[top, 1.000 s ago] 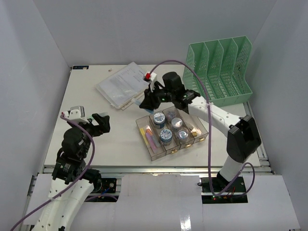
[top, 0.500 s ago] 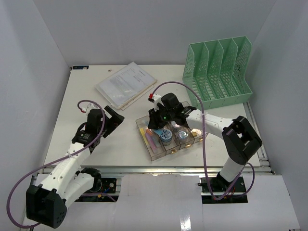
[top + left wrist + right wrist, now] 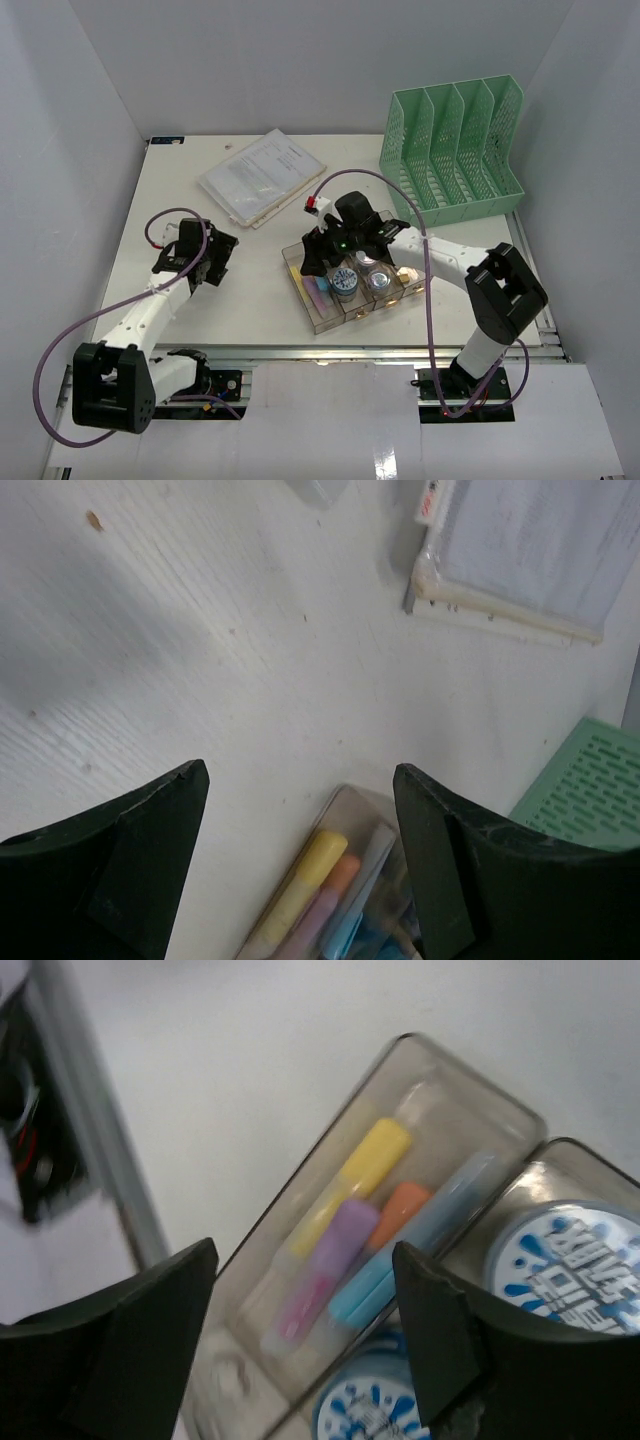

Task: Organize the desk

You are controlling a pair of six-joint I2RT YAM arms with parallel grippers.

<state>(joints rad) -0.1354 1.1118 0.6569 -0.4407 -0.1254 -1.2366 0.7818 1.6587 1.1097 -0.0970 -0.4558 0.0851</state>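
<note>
The bench (image 3: 250,295) lies under everything, rigid and fixed, so we judge that only the light items on it can be grasped. Our left gripper (image 3: 298,775) hangs wide open and empty. Our right gripper (image 3: 300,1255) is open and empty above the highlighters (image 3: 345,1195) in the clear tray (image 3: 318,320).

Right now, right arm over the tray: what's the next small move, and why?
Probably lift the right gripper straight up off the clear tray. Its jaws stand open and empty above the highlighters lying in the end compartment, so that placement looks finished. The document sleeve lies loose on the desk, outside the green file rack, likely next.
</note>
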